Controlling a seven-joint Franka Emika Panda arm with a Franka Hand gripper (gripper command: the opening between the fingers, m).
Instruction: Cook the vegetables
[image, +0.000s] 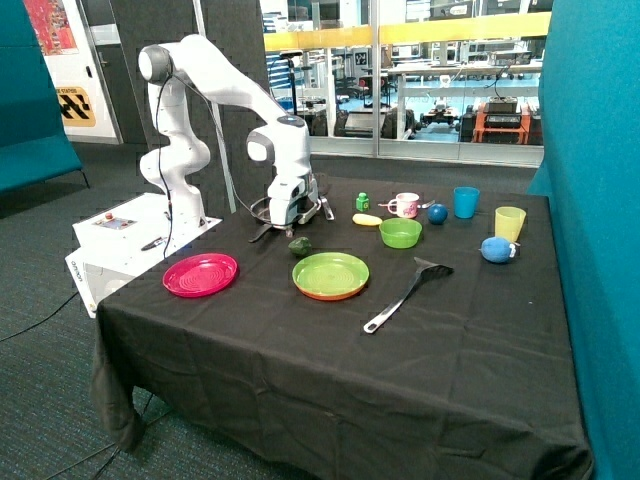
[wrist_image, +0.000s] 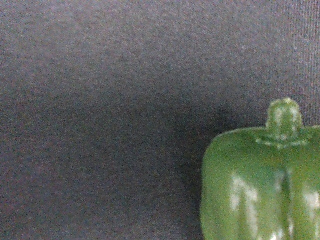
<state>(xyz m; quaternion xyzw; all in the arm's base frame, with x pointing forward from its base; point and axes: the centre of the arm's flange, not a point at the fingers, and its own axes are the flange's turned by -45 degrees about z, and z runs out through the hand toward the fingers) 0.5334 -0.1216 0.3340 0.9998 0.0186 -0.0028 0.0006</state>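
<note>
The vegetables lie apart on the black tablecloth. A dark green toy pepper (image: 299, 246) sits just behind the green plate (image: 330, 276). In the wrist view the pepper (wrist_image: 260, 180) fills one corner, stem showing, with bare cloth around it. The pale yellow oval (image: 367, 219) lies beside the green bowl (image: 400, 233). My gripper (image: 288, 222) hangs low over the cloth, close beside the pepper on the side away from the green plate, and appears not to touch it.
A red plate (image: 201, 274) sits near the table's edge by the robot base. A black spatula (image: 408, 293) lies to the right of the green plate. At the back stand a green cube (image: 362, 202), pink mug (image: 405, 205), blue ball (image: 437, 213), blue cup (image: 466, 202) and yellow cup (image: 509, 223).
</note>
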